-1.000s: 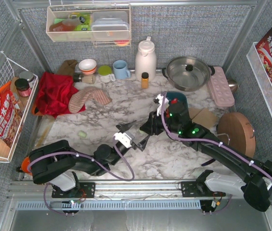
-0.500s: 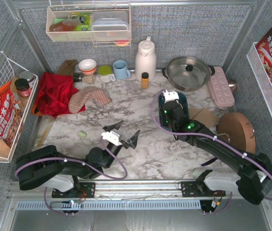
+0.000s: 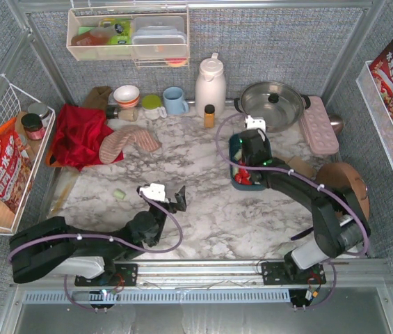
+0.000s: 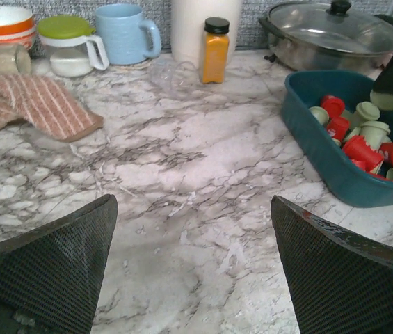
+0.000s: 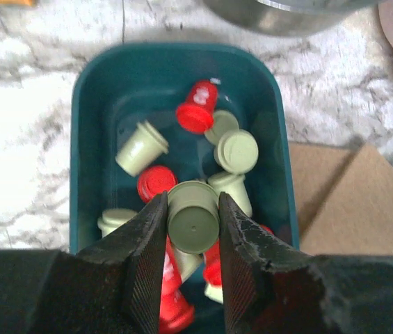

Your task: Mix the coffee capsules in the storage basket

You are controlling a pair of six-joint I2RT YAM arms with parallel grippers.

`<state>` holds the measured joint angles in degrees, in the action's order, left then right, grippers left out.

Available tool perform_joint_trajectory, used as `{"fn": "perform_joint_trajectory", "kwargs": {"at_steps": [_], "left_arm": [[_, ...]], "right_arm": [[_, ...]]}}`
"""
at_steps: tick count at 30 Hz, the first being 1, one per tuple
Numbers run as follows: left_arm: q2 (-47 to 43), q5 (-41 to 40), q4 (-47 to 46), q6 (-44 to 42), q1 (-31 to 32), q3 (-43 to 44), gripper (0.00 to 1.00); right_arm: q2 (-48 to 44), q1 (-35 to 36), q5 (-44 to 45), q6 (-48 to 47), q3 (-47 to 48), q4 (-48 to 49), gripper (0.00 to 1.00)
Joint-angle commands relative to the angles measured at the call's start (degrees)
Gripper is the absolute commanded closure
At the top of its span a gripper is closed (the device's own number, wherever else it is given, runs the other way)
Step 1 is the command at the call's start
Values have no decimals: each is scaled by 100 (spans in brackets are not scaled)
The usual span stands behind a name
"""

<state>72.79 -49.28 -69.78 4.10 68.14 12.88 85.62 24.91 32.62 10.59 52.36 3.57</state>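
Observation:
The teal storage basket [image 3: 233, 165] stands right of centre on the marble table, and red and pale green coffee capsules [image 5: 197, 108] lie mixed inside it [image 5: 85, 139]. My right gripper [image 5: 193, 217] hangs just above the basket's near half, shut on a pale green capsule [image 5: 193, 221] held flat end up. From above, the right gripper [image 3: 250, 163] covers much of the basket. My left gripper [image 4: 193, 209] is open and empty, well above bare marble left of the basket [image 4: 335, 170]; from above it [image 3: 172, 197] sits at front centre. One loose green capsule [image 3: 118, 194] lies at the table's left.
A lidded steel pot [image 3: 273, 104] and a pink tray [image 3: 319, 125] stand behind the basket. An amber bottle [image 3: 209, 115], white jug [image 3: 210, 83], blue mug [image 3: 175, 101], striped mitt [image 3: 130, 142] and red cloth [image 3: 78, 132] line the back left. A round wooden board [image 3: 342, 191] lies right.
My right gripper has carried the green capsule from the table's middle back and right to above the basket. My left arm has drawn back to the left, still open.

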Motion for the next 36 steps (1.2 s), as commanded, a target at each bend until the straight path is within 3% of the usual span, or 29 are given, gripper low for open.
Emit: {"fn": "perform_joint_trajectory", "kwargs": {"at_steps": [1,4,9,16,20,26,30,33,36], "left_arm": [[-364,-377,891,479,3,-23,1],[-684,-530,1640,911,-9,-1,1],[-1100,-726,2570,1676,-42,24,1],[-1361,-808,3950,2735,-97,368,1],[-1413,-982,5407,3784,-98,703,1],[-1559,-1015,8663,6497,-103,1440,1],[-1602,-624,10661,8392,-108,1795,1],[-1654,-214,11808,9704,-103,1900,1],[-1713,107,12319,10236,-116,1832,1]], "right_arm": [[252,-186,-486,47,379,519,58],[169,-201,-717,17,429,424,35],[-386,-195,-851,206,123,125,18],[-1272,-191,-1289,226,-356,-574,18],[-1806,-176,-1441,362,-628,-764,18],[-2449,-170,-1844,711,-975,-720,17],[-2601,-170,-1975,804,-1136,-631,18],[-2608,-168,-1949,872,-1240,-580,18],[-2578,-166,-2066,947,-1314,-568,18]]}}
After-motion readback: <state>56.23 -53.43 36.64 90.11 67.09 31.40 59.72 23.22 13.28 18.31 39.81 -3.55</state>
